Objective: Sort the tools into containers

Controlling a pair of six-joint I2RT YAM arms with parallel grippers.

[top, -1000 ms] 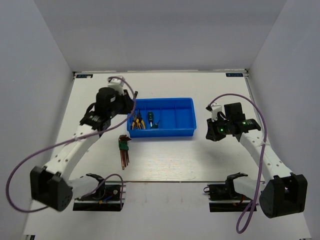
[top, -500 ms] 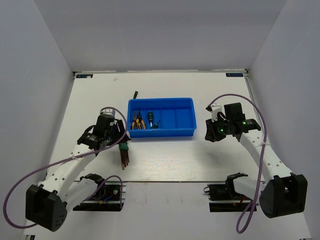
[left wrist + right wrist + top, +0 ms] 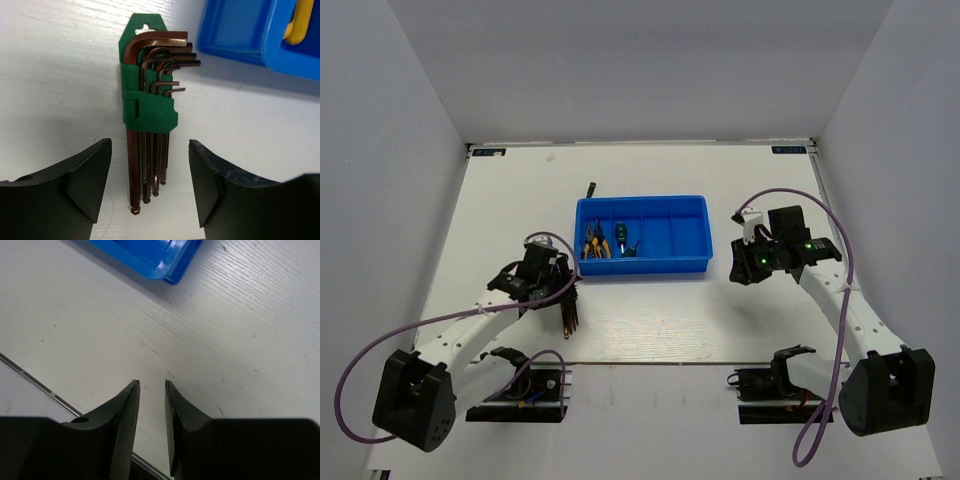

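Straddling the bundle of reddish-brown hex keys in a green plastic holder flat on the white table, near the bright blue divided plastic tray, left gripper jaws spread wide, yellow-and-black pliers in the leftmost compartment, green-handled screwdriver in the next, thin dark rod driver behind the tray, right gripper beside the tray, jaws a narrow slit apart, holding nothing

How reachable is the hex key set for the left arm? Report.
Probably yes: the left gripper hangs open over the hex key set, a finger each side of the shafts, nothing between.
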